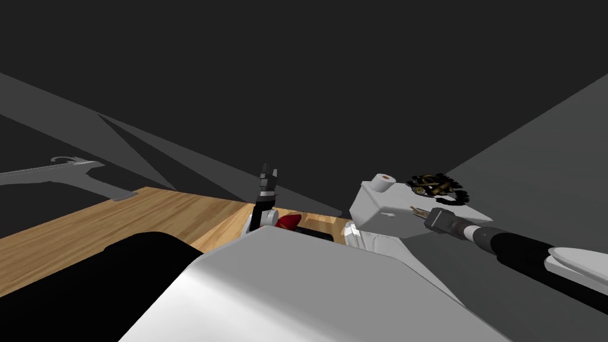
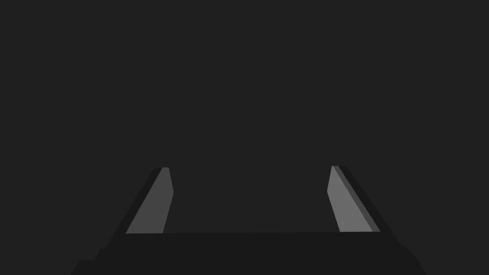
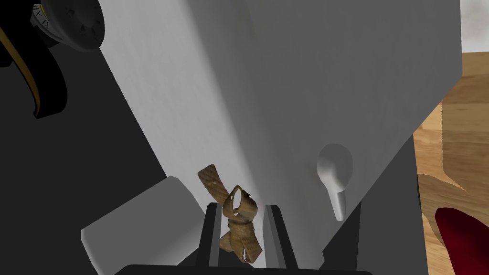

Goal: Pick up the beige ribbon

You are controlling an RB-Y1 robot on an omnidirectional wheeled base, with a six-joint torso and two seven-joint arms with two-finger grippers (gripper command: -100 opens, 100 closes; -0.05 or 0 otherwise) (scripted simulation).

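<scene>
At the upper left of the head view a flat grey wrench-like shape (image 1: 65, 172) is seen. Below it a wood-grained surface (image 1: 119, 219) is spread across the left half. Near the centre the left end effector (image 1: 270, 169) is pointed toward the top of the frame. In the left wrist view its fingers (image 2: 153, 210) are held wide apart with nothing between them, against a flat dark grey surface. Just right of that arm, a dark red object (image 1: 289, 222) is seen by the wood.

Right of centre a white box (image 1: 392, 217) is found, with a white roll (image 1: 383, 181) at its upper left corner and a dark wreath-like object (image 1: 440, 187) at its upper right. The right end effector (image 1: 420, 211) is set against the box's top.

At the lower centre of the right wrist view, the tan-brown ribbon (image 3: 239, 229) is gripped between that end effector's fingers (image 3: 276, 229), which are drawn close and pressed on the knot from both sides. A white knob (image 3: 334, 174) is seen further right on the white face.
</scene>
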